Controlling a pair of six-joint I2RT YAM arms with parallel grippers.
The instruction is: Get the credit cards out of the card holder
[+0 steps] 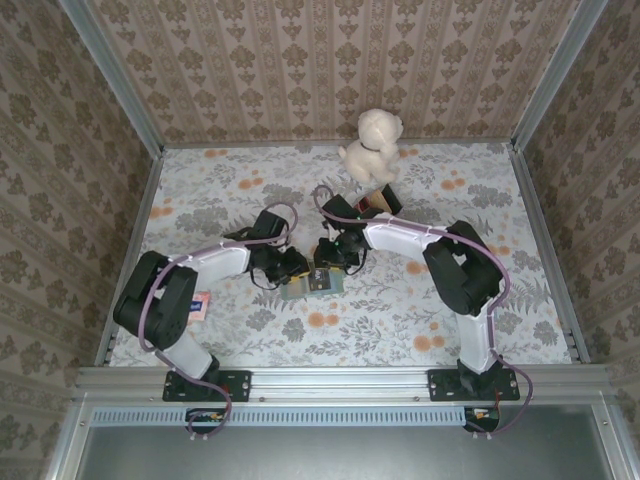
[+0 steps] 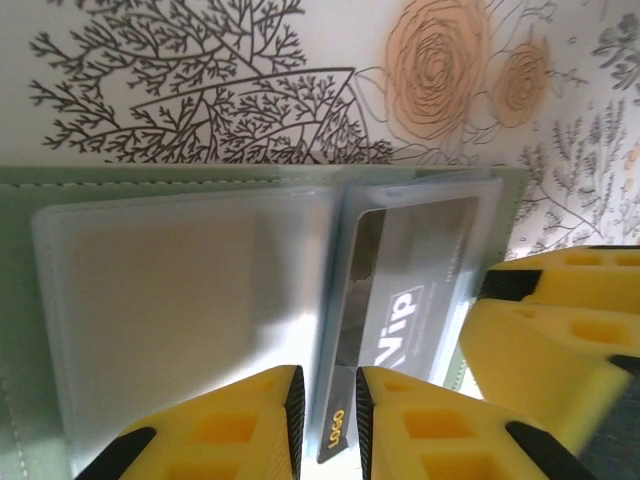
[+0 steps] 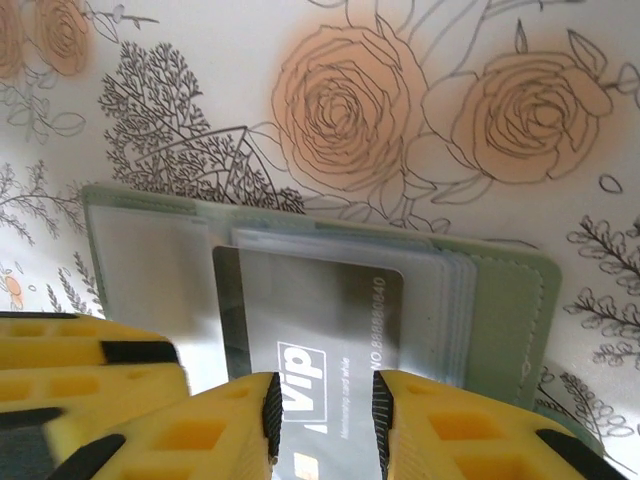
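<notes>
The card holder (image 3: 505,300) lies open on the surface (image 3: 200,60). The left pincer (image 2: 328,400) and right pincer (image 3: 325,400) are narrowly parted, and any pinch cannot be told. The dark card (image 3: 320,300) is best drawn out flat while the holder is pinned.

Plush dog (image 1: 372,143) at back edge; floral tablecloth (image 1: 400,320) beneath.

Card holder (image 1: 312,282), sage-green folding type, with one credit card (image 3: 310,310).
The holder is laid open and flat near the middle of the floral table (image 1: 450,310), and clear plastic sleeves (image 2: 180,300) are stacked on its inner face. A grey card, marked "Vip" in white and numbered along one edge, is seen lying flat, shifted partly out of its sleeve.
</notes>
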